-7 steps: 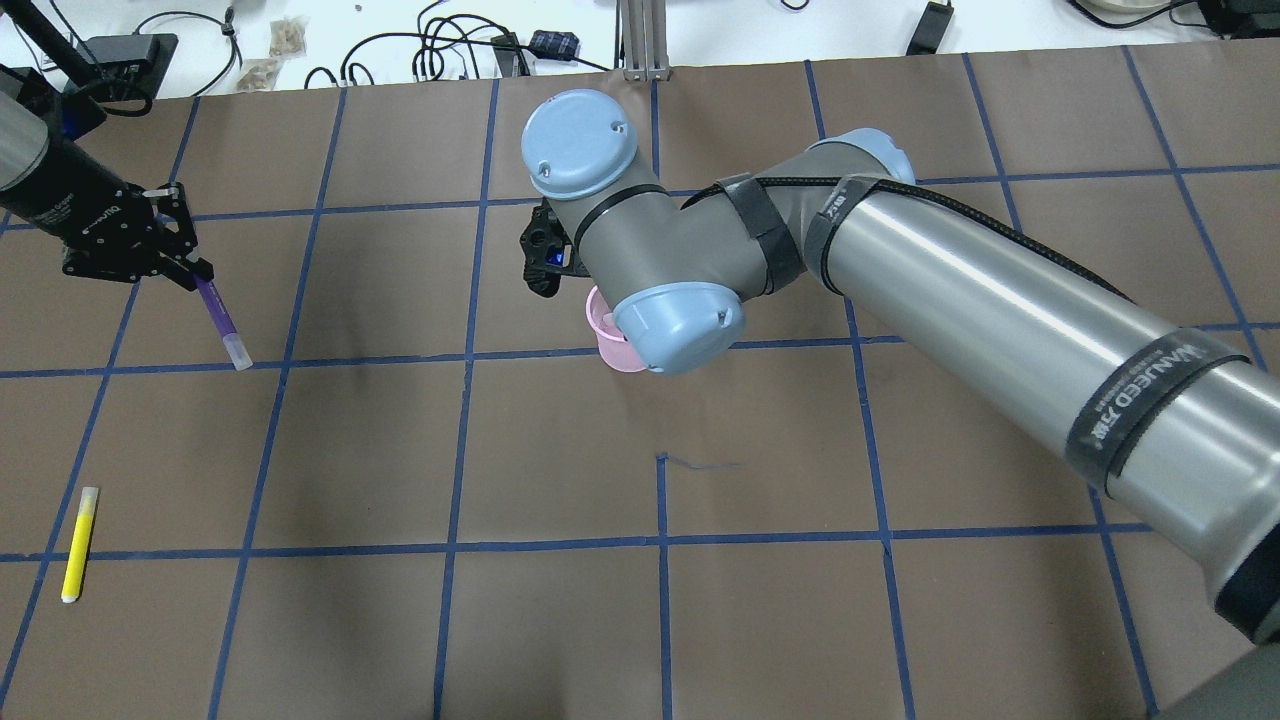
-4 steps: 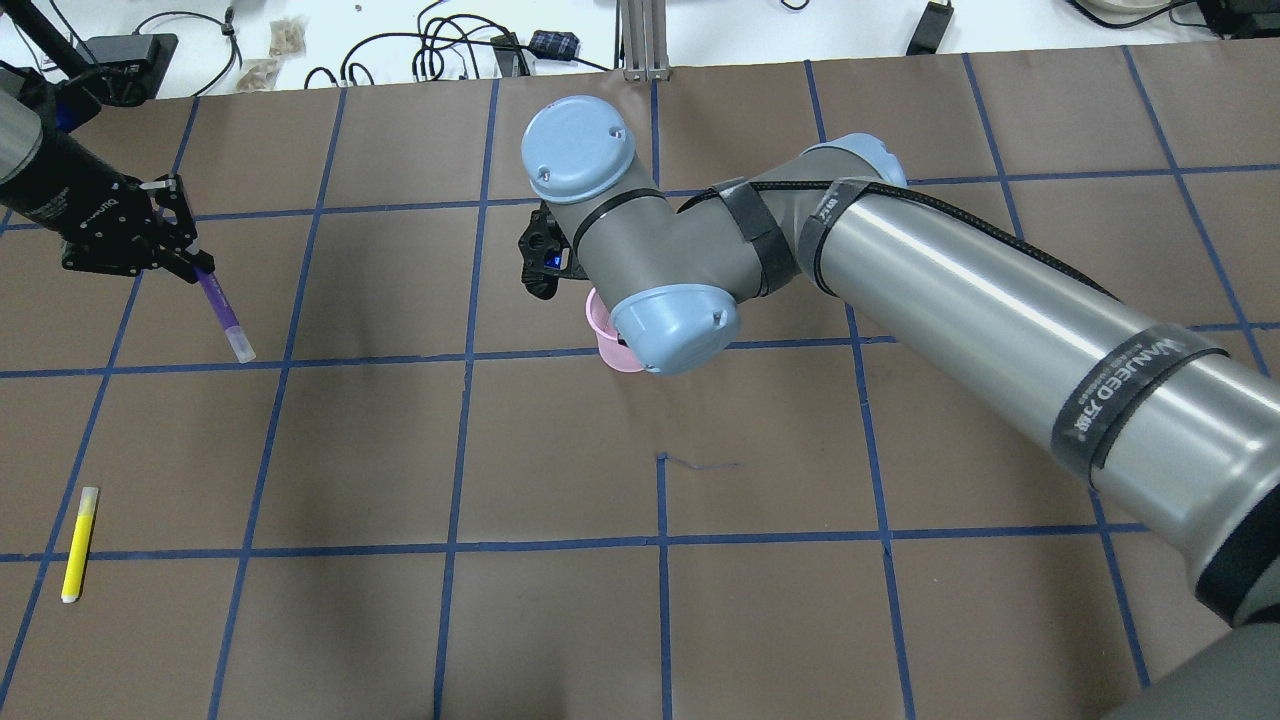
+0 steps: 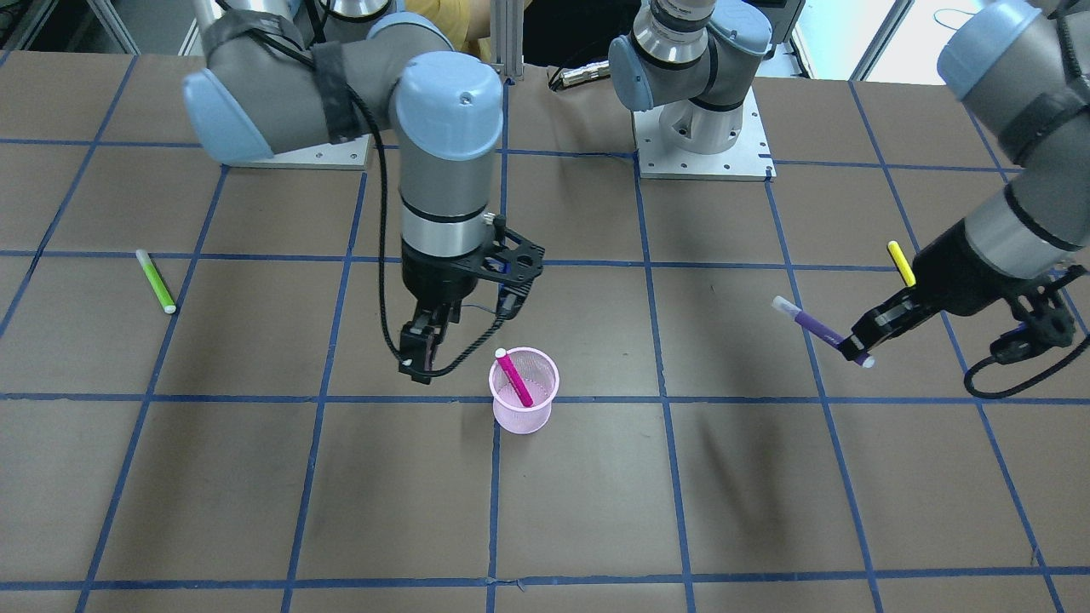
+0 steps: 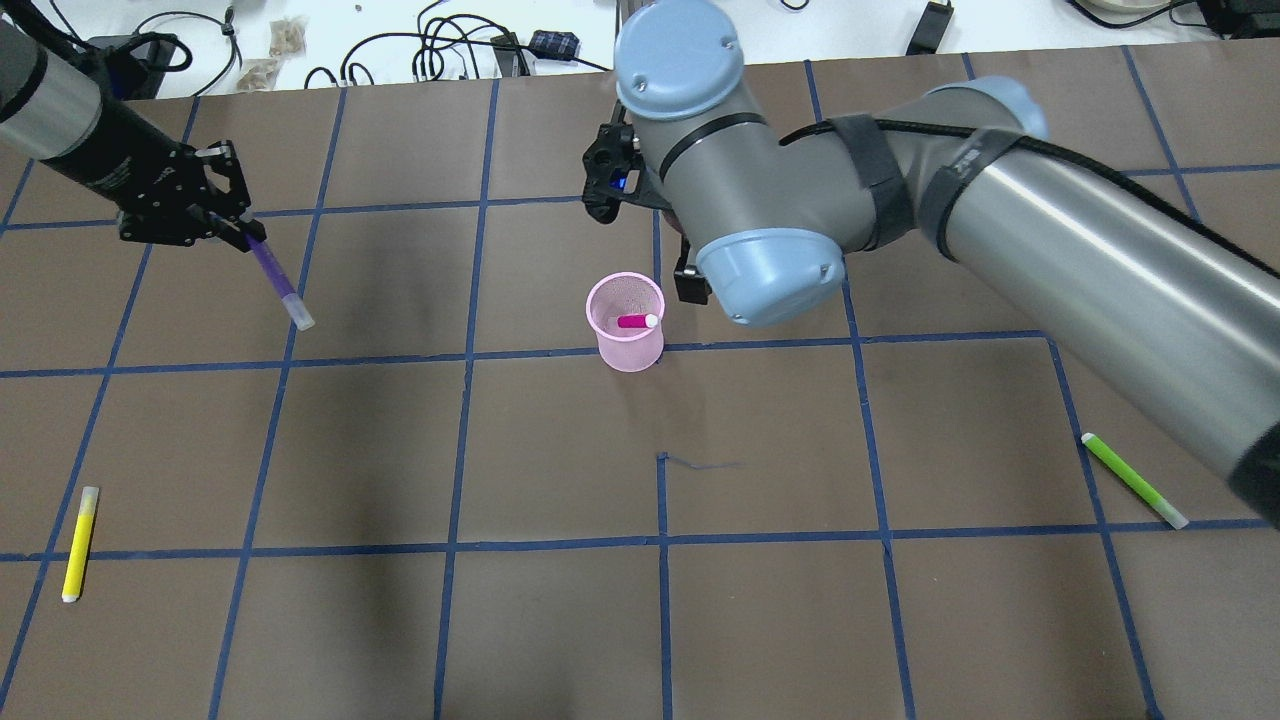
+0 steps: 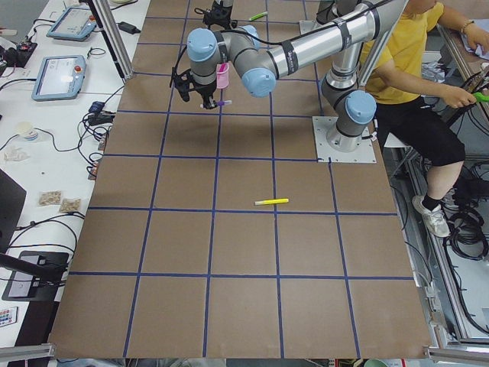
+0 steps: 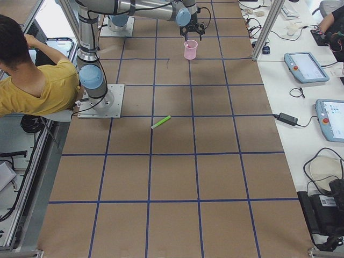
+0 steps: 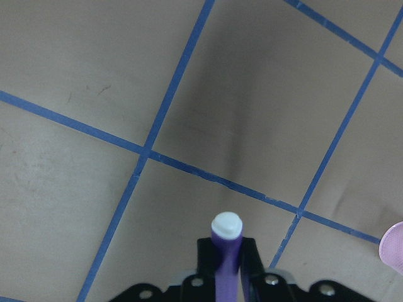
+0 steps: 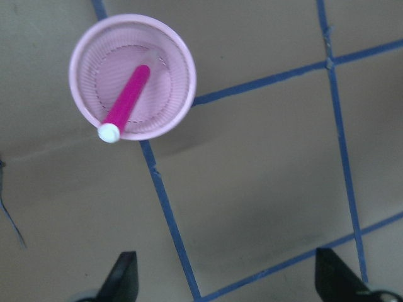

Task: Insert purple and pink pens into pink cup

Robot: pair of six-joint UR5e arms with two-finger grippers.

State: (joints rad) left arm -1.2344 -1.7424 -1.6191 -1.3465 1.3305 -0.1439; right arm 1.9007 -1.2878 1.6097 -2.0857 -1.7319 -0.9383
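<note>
The pink mesh cup (image 4: 630, 352) stands upright near the table's middle. A pink pen (image 4: 635, 321) leans inside it, white cap up; both show in the right wrist view, the cup (image 8: 173, 63) and the pen (image 8: 126, 104). My right gripper (image 3: 415, 362) is open and empty, beside the cup and above the table; its fingers (image 8: 123, 280) stand wide apart. My left gripper (image 4: 245, 235) is shut on the purple pen (image 4: 277, 282), held tilted above the table, well to the cup's left. The purple pen (image 7: 225, 251) points away from the left wrist camera.
A yellow pen (image 4: 78, 543) lies at the near left. A green pen (image 4: 1133, 480) lies at the right, beside my right arm. Cables and boxes sit beyond the far edge. A seated operator (image 5: 405, 84) shows behind the robot.
My right arm has drawn back and to the right, uncovering the cup with the pink pen in it. My left gripper has carried the purple pen to the right, toward the cup.
</note>
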